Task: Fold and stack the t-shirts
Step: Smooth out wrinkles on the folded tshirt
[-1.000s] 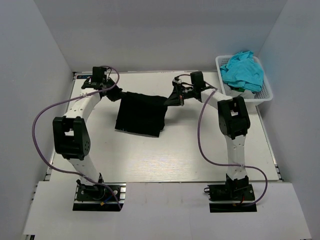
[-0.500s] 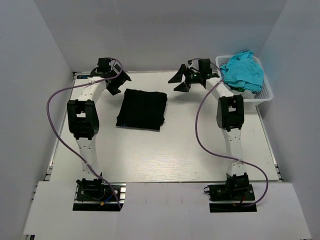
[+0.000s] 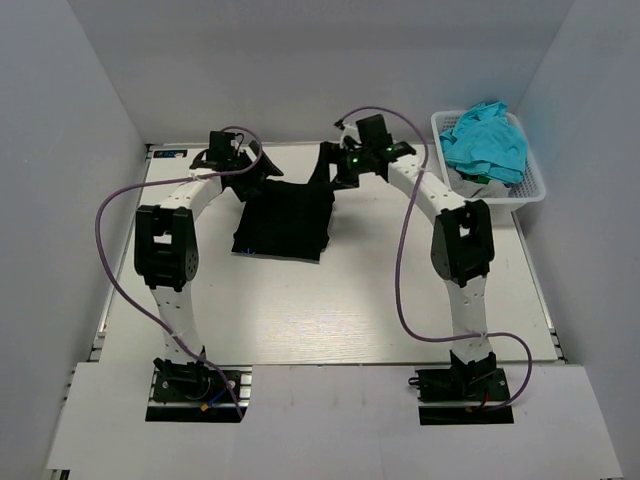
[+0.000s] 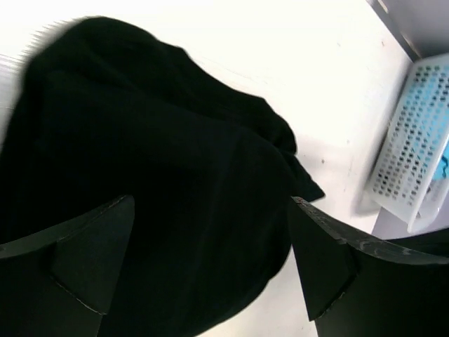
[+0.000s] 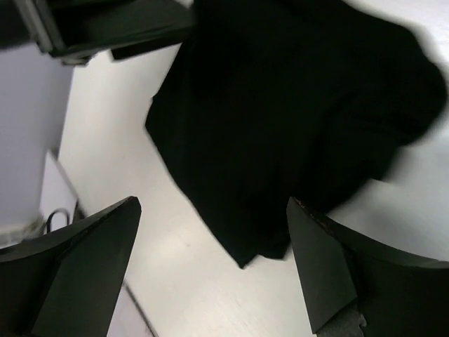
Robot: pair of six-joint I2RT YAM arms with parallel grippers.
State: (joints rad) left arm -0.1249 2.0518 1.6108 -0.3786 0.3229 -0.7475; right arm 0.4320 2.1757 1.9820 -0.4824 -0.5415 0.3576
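Observation:
A black t-shirt [image 3: 284, 222] lies folded into a rough rectangle on the white table [image 3: 330, 300], left of centre. My left gripper [image 3: 256, 170] hovers over its far left corner, open, with nothing between its fingers. My right gripper [image 3: 333, 166] hangs open over the far right corner. In the left wrist view the t-shirt [image 4: 154, 175] fills the space under the open left gripper [image 4: 210, 263]. In the right wrist view the t-shirt [image 5: 295, 119] lies beyond the open right gripper [image 5: 210, 263], one corner of it between the fingers [image 5: 337, 270].
A white lattice basket [image 3: 530, 190] stands at the back right corner with crumpled teal cloth [image 3: 485, 142] in it, and the basket [image 4: 414, 161] also shows in the left wrist view. Grey walls close in the table at the back and both sides.
Both grippers let go of the t-shirt's far corners and opened. The shirt dropped flat. Both grippers swung up and away, then came back over its far edge.

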